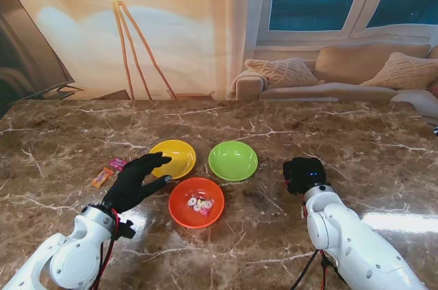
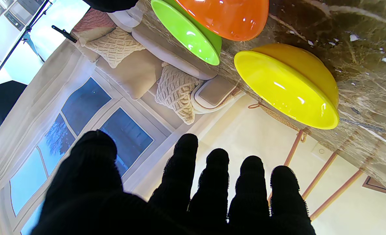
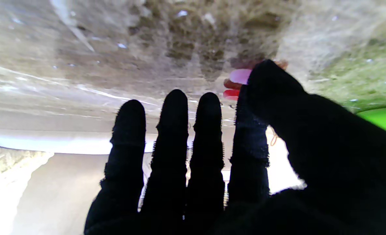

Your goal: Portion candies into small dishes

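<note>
A brown marbled desk carries 3 dishes close together: a yellow dish, a green dish and an orange dish. 2 wrapped candies lie left of them.

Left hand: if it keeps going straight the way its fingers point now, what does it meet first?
Probably the yellow dish. The left hand is open, its fingers reaching toward that dish's near-left rim. Height above the rim is unclear, so it might pass over it.
</note>
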Motion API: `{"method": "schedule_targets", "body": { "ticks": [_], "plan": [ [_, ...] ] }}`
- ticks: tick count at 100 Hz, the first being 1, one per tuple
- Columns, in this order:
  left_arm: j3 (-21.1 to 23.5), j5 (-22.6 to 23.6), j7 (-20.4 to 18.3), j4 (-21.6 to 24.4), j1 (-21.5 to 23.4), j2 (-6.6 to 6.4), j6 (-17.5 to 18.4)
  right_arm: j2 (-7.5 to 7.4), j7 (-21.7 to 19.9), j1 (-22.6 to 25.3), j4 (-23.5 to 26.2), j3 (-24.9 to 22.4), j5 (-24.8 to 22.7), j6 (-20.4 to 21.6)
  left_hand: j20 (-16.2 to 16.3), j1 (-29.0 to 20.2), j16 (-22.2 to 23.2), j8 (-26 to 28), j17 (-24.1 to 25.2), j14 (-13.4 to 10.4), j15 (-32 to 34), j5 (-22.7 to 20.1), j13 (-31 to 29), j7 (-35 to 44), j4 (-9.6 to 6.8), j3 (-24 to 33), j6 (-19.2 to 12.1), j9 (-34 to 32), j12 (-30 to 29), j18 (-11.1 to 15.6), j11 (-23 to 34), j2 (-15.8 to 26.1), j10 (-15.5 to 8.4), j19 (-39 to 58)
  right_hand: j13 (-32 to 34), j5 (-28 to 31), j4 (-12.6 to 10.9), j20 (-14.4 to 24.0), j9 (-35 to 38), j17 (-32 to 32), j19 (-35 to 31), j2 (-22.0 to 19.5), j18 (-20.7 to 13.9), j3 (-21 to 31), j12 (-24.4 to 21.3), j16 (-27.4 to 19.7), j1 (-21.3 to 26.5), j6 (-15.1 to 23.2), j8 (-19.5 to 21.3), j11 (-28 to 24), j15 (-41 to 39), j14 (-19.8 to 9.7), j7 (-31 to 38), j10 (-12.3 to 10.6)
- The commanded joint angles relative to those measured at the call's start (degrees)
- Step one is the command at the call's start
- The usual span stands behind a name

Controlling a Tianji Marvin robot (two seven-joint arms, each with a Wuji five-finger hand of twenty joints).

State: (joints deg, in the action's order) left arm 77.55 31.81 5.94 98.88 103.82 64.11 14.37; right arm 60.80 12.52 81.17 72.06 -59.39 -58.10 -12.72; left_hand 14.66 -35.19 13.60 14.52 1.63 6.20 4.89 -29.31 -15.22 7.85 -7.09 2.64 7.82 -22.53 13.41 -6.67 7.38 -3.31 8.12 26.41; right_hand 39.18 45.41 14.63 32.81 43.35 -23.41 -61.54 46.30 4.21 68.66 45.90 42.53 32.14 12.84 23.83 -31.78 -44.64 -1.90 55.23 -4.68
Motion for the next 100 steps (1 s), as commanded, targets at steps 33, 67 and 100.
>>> {"method": "schedule_targets", "body": {
  "ticks": [33,67,100],
  "plan": [
    [-0.4,0.0,0.1,-0.3,0.2,0.01,0.1,1.27,1.4,4.1,-2.7,0.0,3.2,-1.9,-0.4,1.2,-0.5,0.7,0.8,-0.5,-0.4,-0.6,-0.3,-0.1,-0.46,-1.3,-0.4,-0.3,-0.6,-0.8,-0.9,2.3,0.2,-0.8,-6.3,6.9,1.8,1.4,-2.1,3.8,2.7,0.5,-1.2,2.8,-1.3,0.2,5.6,3.0,-3.7,-0.8,-0.7,-0.7,-2.3,-0.2],
    [-0.5,0.0,0.2,-0.3,0.2,0.01,0.2,2.49,3.9,5.5,-1.5,-0.7,6.7,-2.0,-0.5,1.2,-0.5,0.8,0.8,-0.4,-0.4,-0.7,-0.4,0.0,-0.45,-1.4,-0.4,-0.5,-0.5,-1.0,-1.0,2.4,0.4,-1.0,-8.4,5.2,2.1,1.6,-3.6,5.1,3.5,1.2,-1.3,1.9,-2.5,0.2,3.8,3.4,-3.8,-0.4,-1.5,-0.7,-2.6,0.1],
    [-0.4,0.1,0.2,-0.3,0.3,0.02,0.1,2.11,3.2,6.0,-1.1,-1.1,5.3,-2.6,-0.5,1.2,-0.5,0.8,0.9,-0.5,-0.5,-0.7,-0.3,0.0,-0.43,-1.4,-0.5,-0.5,-0.4,-1.4,-1.1,2.5,0.4,-1.2,-8.0,2.7,1.8,2.0,-3.1,4.9,3.6,0.4,-1.2,0.5,-3.3,0.0,3.6,3.5,-3.7,-0.6,-1.9,-0.7,-3.7,0.1]
  ]
}}
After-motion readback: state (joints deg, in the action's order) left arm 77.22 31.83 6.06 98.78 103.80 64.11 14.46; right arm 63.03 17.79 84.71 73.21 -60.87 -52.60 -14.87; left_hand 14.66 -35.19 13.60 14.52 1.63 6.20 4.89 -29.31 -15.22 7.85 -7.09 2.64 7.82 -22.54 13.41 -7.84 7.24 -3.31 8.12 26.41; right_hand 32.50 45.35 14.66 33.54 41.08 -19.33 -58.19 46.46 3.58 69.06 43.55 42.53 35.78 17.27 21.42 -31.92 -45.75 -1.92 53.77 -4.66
